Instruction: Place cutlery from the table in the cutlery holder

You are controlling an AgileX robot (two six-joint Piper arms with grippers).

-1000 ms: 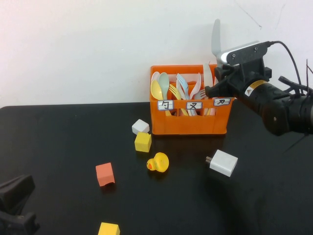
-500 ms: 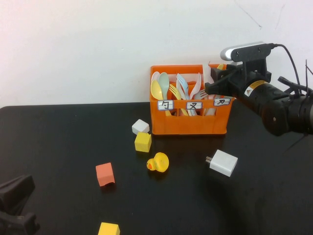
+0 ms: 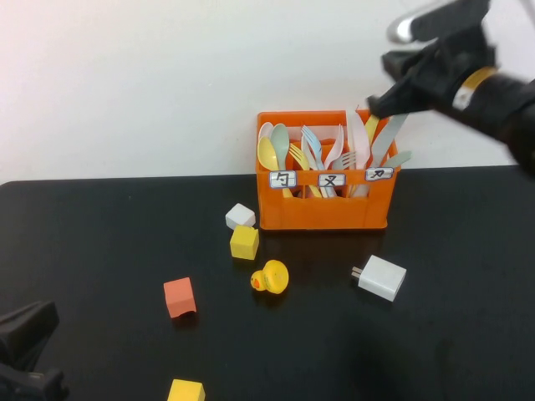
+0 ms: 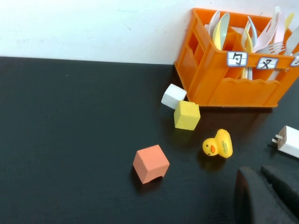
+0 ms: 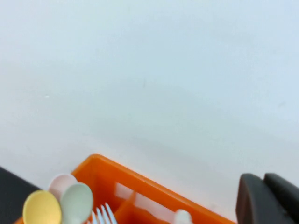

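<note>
The orange cutlery holder [image 3: 322,210] stands at the back of the black table [image 3: 100,242]. It also shows in the left wrist view [image 4: 224,88] and the right wrist view [image 5: 121,175]. A pale pink knife [image 3: 359,138] and a pale grey-blue knife [image 3: 389,138] stand upright in its right compartment. Spoons and forks fill the other two. My right gripper [image 3: 386,104] hovers above the holder's right end, shut and empty [image 5: 265,189]. My left gripper [image 3: 33,334] hovers well above the table at the front left, shut and empty [image 4: 261,182].
Loose on the table lie a white cube [image 3: 240,216], a yellow cube [image 3: 244,242], a yellow rubber duck [image 3: 271,277], an orange-red cube [image 3: 178,297], another yellow cube [image 3: 185,391] and a white charger plug [image 3: 380,277]. A white wall stands right behind the holder.
My right gripper lowered the grey-blue knife into the right compartment, left it there, and rose up and to the right. The left arm has not moved.
</note>
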